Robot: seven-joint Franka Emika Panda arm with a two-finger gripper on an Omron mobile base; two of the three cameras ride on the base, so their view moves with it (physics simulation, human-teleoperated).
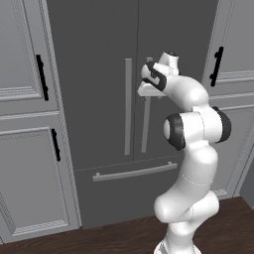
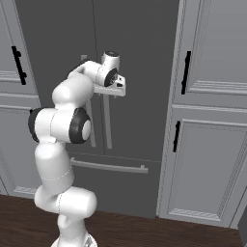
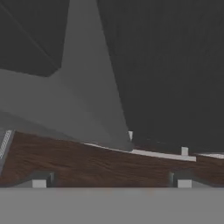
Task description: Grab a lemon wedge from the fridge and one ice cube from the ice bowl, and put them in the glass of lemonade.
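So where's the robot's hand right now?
The gripper is up against the closed fridge, at its right door's long handle, between the grey cabinets.

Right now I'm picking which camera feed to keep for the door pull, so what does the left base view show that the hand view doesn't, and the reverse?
Left base view alone: the whole closed fridge, its left bar handle, the panelled cabinets on either side, and the arm reaching toward the right bar handle.

Hand view alone: the open pincer, its fingertips apart with nothing between them, looking down along a handle.

Both: the dark fridge front, its drawer handle and the wooden floor.
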